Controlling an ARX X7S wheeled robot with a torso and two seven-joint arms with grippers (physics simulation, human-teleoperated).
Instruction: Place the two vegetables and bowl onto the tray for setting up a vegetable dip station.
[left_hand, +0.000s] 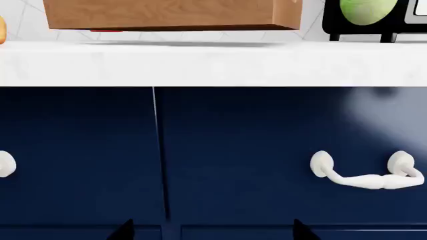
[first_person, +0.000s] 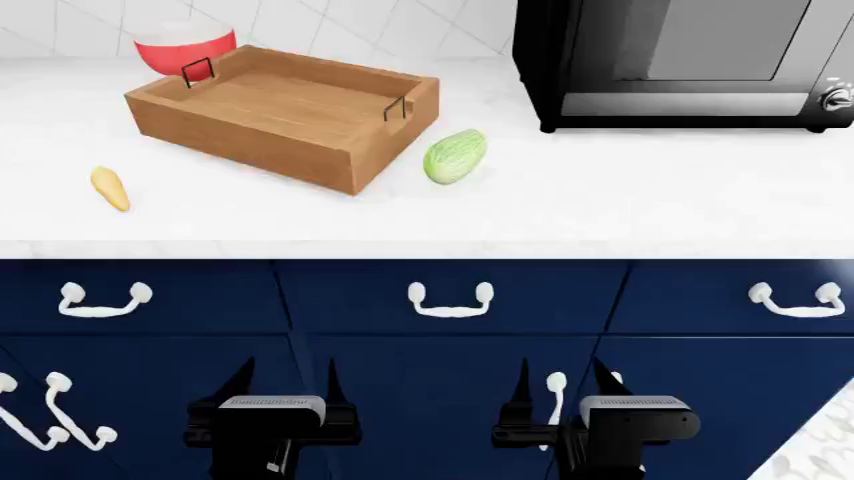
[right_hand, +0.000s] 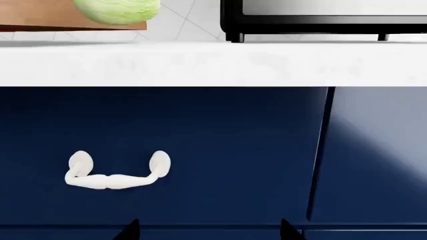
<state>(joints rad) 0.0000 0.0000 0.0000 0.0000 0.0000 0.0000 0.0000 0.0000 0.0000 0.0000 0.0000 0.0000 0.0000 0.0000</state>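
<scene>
The brown wooden tray (first_person: 287, 115) lies slantwise on the white counter, empty. Behind its far left corner stands the red bowl (first_person: 184, 46). A small yellow-orange carrot (first_person: 110, 188) lies to the tray's front left. The light-green striped vegetable (first_person: 455, 156) rests by the tray's right corner. Both arms hang low in front of the blue drawers, far below the counter. My left gripper (first_person: 286, 385) and right gripper (first_person: 569, 385) are both open with nothing between the fingers. The left wrist view shows the tray (left_hand: 167, 14) and green vegetable (left_hand: 367, 11); the right wrist view shows the green vegetable (right_hand: 119, 10).
A black microwave oven (first_person: 687, 60) stands at the counter's back right. White drawer handles (first_person: 450, 302) stick out from the blue cabinet fronts (first_person: 441, 350) facing the grippers. The counter edge (first_person: 427, 248) overhangs the drawers.
</scene>
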